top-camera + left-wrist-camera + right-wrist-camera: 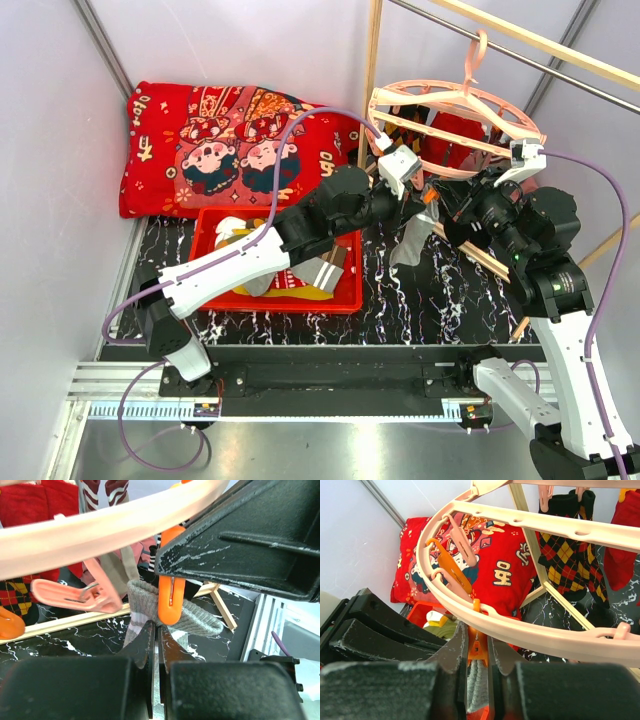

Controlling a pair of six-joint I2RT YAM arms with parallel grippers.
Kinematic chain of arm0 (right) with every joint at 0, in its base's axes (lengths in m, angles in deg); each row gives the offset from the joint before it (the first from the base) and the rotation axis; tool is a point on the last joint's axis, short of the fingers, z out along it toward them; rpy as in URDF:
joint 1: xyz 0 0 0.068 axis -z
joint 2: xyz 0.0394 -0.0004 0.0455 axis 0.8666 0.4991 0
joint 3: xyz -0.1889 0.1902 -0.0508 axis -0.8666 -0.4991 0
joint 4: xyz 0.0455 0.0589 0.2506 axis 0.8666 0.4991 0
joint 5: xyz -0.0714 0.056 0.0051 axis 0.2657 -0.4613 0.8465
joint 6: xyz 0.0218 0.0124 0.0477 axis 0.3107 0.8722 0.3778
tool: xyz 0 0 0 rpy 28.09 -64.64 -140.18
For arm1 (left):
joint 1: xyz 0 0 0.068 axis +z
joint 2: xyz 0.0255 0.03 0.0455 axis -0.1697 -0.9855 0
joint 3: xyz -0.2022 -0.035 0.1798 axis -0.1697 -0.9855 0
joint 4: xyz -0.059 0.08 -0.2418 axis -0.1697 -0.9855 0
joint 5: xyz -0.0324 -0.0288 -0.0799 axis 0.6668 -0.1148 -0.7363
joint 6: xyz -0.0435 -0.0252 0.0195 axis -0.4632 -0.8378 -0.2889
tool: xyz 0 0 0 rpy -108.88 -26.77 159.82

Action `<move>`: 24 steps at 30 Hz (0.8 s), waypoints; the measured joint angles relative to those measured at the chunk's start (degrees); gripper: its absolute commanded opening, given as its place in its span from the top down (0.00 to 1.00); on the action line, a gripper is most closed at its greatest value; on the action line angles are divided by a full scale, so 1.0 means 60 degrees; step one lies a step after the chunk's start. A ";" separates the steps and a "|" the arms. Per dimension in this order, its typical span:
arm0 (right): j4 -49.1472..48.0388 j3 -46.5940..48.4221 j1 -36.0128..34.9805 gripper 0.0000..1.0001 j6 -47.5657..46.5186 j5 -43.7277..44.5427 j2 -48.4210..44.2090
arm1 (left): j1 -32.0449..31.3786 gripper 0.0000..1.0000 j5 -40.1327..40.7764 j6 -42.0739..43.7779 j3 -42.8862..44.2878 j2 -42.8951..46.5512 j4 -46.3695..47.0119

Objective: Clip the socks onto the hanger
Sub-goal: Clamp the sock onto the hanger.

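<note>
The pale-pink ring hanger (455, 110) hangs at the back right and also crosses the right wrist view (530, 630). A grey sock (411, 240) with pale stripes hangs under its near rim. My left gripper (418, 198) is shut on the sock's cuff (142, 597) just below an orange clip (170, 600); in the left wrist view the gripper (156, 627) sits directly under that clip. My right gripper (478, 636) is shut on the same orange clip (480, 647), with the grey sock (479, 680) beneath it; it also shows in the top view (445, 212). An argyle sock (567, 555) and a red sock (625, 540) hang clipped.
A red basket (348, 300) with more socks (300, 275) stands under the left arm. The red cartoon-print cushion (220, 140) lies at the back left. A wooden rack pole (372, 80) stands upright beside the hanger, and a wooden strip (480, 255) lies on the black marbled table.
</note>
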 measured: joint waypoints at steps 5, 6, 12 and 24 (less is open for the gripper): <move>0.0000 0.0000 0.0000 0.56 0.0011 -0.0007 0.0000 | 0.0000 1.00 0.0011 0.0000 0.0044 0.0000 0.0015; 0.0004 0.0000 0.0000 0.53 0.0018 -0.0011 0.0000 | 0.0000 1.00 0.0011 0.0000 0.0044 0.0000 0.0015; 0.0004 0.0000 0.0000 0.42 0.0007 -0.0011 0.0000 | 0.0000 1.00 0.0007 0.0000 0.0044 0.0000 0.0011; 0.0004 -0.0015 0.0000 0.39 0.0004 0.0317 -0.0142 | 0.0106 0.50 -0.0168 -0.0062 -0.0747 0.0295 0.0678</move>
